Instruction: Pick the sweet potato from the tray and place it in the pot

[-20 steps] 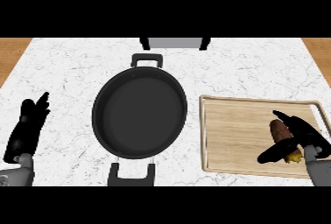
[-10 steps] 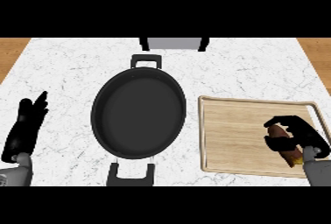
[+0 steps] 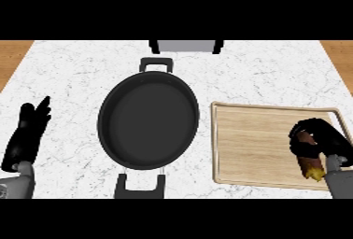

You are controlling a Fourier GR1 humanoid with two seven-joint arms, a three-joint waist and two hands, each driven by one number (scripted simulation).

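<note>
Right hand [image 3: 318, 140] now has fingers curled round the sweet potato [image 3: 308, 158], pinching it near the right end of the tray [image 3: 255, 140]. A second ago the fingers were spread over it; half a second ago they were closing. So the grasp looks made, and the lift is the step due next. Can't tell if the sweet potato is off the tray surface yet or touching it. Its brown body pokes out below the fingers, with a yellowish tip toward the near edge.

Tray is pale wood with a raised rim, lying on the bench [image 3: 76, 74] just beside the pot [image 3: 148, 122], on the pot's right. The hand sits close to the tray's right rim and near corner, so the move out needs to clear the rim, going up first and then left.

Pot is dark, oval and nothing shows inside it. Handles at the far and near ends, well off the likely path across the tray's left rim. Wide open mouth, plenty of room to set down.

Left hand [image 3: 27, 135] rests open at the left edge, fingers up, same place as before, well apart from the pot.

Grey object [image 3: 186, 45] at the far edge of the bench, behind the pot, out of the way.
</note>
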